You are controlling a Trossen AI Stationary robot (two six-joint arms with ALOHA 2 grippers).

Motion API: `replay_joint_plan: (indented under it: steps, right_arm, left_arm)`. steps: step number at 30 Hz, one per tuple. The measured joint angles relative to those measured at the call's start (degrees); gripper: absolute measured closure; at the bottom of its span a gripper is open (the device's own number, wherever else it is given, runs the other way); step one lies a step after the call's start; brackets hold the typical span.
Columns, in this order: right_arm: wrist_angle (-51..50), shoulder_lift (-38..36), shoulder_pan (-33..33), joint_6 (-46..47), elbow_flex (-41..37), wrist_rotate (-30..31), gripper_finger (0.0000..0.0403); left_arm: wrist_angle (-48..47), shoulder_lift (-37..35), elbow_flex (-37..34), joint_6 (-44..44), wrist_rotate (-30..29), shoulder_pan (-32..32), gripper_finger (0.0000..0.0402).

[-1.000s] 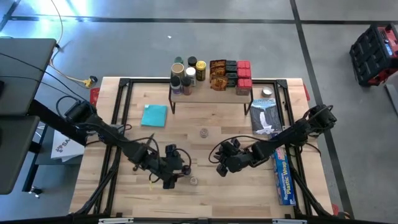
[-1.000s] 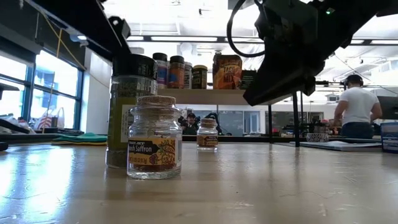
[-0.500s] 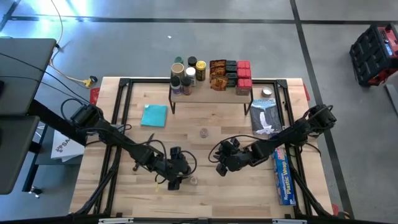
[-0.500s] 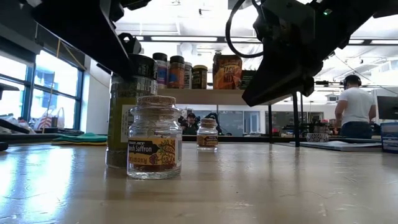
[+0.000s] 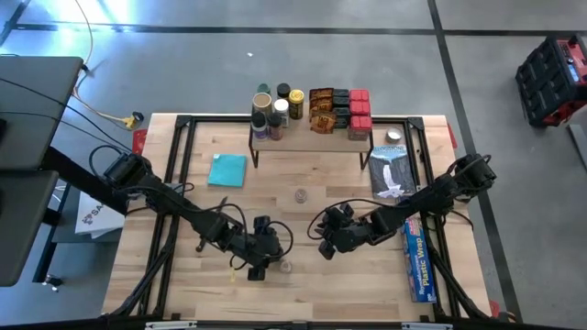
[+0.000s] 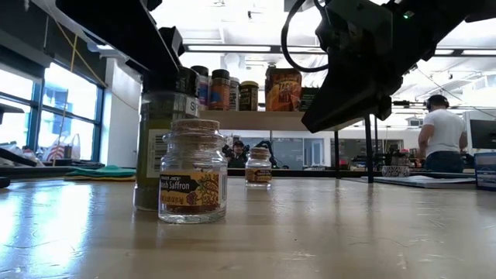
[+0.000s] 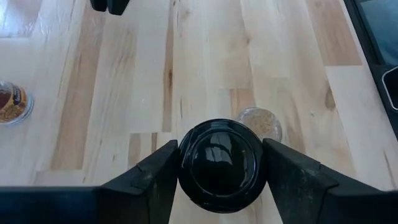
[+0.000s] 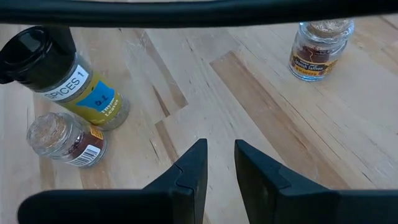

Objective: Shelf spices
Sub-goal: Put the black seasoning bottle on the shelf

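A green spice jar with a black lid (image 7: 222, 163) stands upright on the table near its front edge, and my left gripper (image 5: 260, 266) is shut on it. Right beside it stands a small cork-topped saffron jar (image 6: 192, 182). A second small jar (image 5: 300, 194) stands at mid-table. The shelf (image 5: 312, 135) at the far edge carries several jars, packets and red boxes. My right gripper (image 8: 221, 168) hovers over bare wood to the right of the jars, its fingers a little apart with nothing between them. My left gripper has the jar's black lid (image 7: 186, 163) pinched between its two fingers (image 7: 163, 180), one on each side of the lid's rim. The fingers slant down at it from the table's left. The jar stands upright with its base on the table.
A teal cloth (image 5: 227, 170) lies at the far left of the table. A white and blue packet (image 5: 390, 174) and a long blue wrap box (image 5: 417, 261) lie along the right side. People show in the room behind (image 6: 446, 132).
My left gripper has moved a little toward the table's right, onto the black-lidded jar, and its fingers have closed in on the lid. In the low view the jar's label has turned slightly, so a barcode now faces the camera.
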Motion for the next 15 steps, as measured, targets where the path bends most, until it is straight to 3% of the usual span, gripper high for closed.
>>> replay_joint_plan:
  steps: [8,15]
  right_arm:
    - [0.0,0.0,0.0,0.0,0.0,0.02,0.0327]
    - [0.0,0.0,0.0,0.0,0.0,0.04,0.0327]
  left_arm:
    - [-2.03,0.03,1.13,0.67,0.93,0.83,0.019]
    - [-19.95,0.2,14.21,3.83,5.42,7.01,0.02]
